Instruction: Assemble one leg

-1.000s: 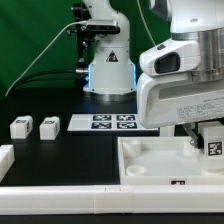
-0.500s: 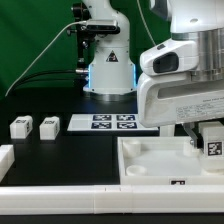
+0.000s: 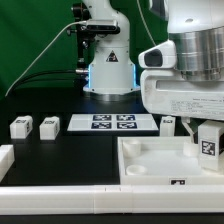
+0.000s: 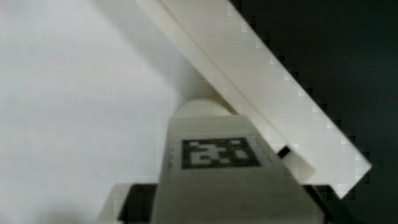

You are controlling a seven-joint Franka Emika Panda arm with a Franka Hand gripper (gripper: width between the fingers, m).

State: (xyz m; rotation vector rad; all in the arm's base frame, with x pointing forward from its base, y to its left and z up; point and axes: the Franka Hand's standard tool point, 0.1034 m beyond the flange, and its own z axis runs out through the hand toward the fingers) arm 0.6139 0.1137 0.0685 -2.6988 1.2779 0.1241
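Note:
My gripper (image 3: 205, 133) is shut on a leg (image 3: 208, 148), a small white post with a black-and-white tag on its end. It holds the leg at the near right corner of the large white recessed panel (image 3: 150, 160). In the wrist view the leg (image 4: 221, 150) sits between my dark fingers (image 4: 139, 205), close beside the panel's raised wall (image 4: 249, 70). Whether the leg touches the panel is hidden. Two more legs (image 3: 20, 127) (image 3: 48, 127) lie on the black table at the exterior view's left. Another leg (image 3: 168, 123) lies behind the panel.
The marker board (image 3: 112, 122) lies flat behind the panel, in front of the arm's base (image 3: 108, 70). A white part (image 3: 5, 158) sits at the left edge of the exterior view. A white rail (image 3: 90, 195) runs along the front.
My gripper has turned the held leg at the panel's corner. The arm's body moved enough to uncover the leg next to the marker board.

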